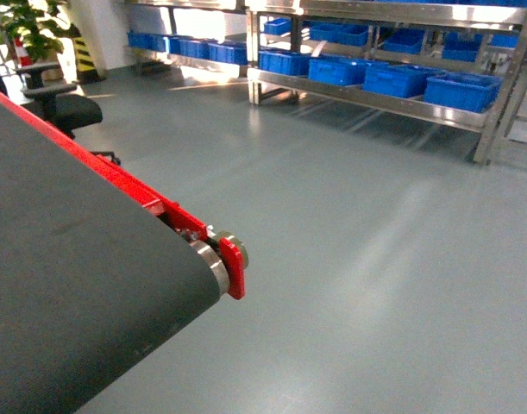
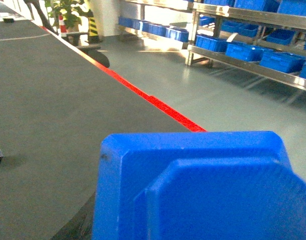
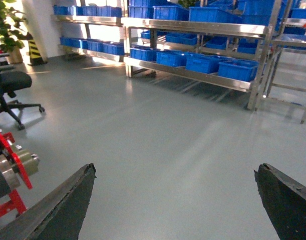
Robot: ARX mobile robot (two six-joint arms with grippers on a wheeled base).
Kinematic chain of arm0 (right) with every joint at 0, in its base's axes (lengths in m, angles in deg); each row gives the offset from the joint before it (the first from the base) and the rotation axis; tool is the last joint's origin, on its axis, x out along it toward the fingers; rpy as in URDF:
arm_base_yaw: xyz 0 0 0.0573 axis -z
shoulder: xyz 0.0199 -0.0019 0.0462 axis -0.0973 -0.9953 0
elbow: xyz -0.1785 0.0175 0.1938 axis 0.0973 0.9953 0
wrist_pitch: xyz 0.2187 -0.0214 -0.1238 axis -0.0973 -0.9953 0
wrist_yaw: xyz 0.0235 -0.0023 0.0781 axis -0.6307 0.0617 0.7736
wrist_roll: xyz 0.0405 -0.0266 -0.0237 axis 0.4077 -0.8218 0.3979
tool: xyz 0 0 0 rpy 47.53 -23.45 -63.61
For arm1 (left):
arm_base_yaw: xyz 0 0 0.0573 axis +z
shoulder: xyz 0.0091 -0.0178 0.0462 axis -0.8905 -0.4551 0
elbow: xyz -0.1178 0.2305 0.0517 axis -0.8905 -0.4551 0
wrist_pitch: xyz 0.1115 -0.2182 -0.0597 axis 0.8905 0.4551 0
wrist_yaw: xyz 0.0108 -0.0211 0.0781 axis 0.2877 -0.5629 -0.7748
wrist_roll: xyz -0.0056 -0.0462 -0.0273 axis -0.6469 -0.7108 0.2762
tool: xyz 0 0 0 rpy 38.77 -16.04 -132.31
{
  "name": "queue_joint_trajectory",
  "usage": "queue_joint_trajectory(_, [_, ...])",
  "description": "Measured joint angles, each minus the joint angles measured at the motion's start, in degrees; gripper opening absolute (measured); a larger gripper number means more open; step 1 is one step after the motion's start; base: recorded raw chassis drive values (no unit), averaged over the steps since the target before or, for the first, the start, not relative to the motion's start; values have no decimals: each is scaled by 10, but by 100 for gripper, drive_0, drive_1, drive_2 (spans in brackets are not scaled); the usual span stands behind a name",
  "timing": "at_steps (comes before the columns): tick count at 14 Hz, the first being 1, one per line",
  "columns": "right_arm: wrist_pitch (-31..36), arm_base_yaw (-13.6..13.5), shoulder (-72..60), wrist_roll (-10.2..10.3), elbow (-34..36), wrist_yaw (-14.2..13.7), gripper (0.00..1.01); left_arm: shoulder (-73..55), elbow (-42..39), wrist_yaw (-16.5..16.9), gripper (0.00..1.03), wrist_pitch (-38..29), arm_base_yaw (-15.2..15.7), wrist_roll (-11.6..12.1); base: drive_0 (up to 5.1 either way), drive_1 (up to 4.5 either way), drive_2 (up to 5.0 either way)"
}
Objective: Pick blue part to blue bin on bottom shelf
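Blue part (image 2: 203,187): fills lower half of left wrist view, right up vs the lens; rounded-corner moulded plastic w/ a raised stepped panel, glossy, no marks. Sits over the conveyor belt (image 2: 47,115) end, seemingly carried by left arm.
Left jaws: not visible; can't tell if closed on the part or how wide. Part's closeness to the cam suggests a hold, but that's a guess.
Right gripper (image 3: 175,200): jaws wide apart, nothing between, only grey floor (image 3: 163,125) beyond.
Conveyor: dark belt, red side rail (image 1: 116,177), roller (image 1: 213,263) at the end; lower left of head view.
Bottom shelf (image 1: 375,99): steel rack across the floor, well apart from robot; row of blue bins (image 1: 401,79) on it.
Step in hand, my read: carry part over to the rack. Base has to cross open floor first.
How to do it well: keep part level & steady while driving, stop square to the rack, pick one bin on the low level, lower part inside before letting go. Mind the office chair (image 1: 60,108) off to the left.
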Motion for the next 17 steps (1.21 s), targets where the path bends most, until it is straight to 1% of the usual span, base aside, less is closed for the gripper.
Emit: queue_joint_trajectory(17, [0, 0, 0, 0, 0, 0, 98, 0, 0, 0, 43, 0, 0, 0, -159, -159, -159])
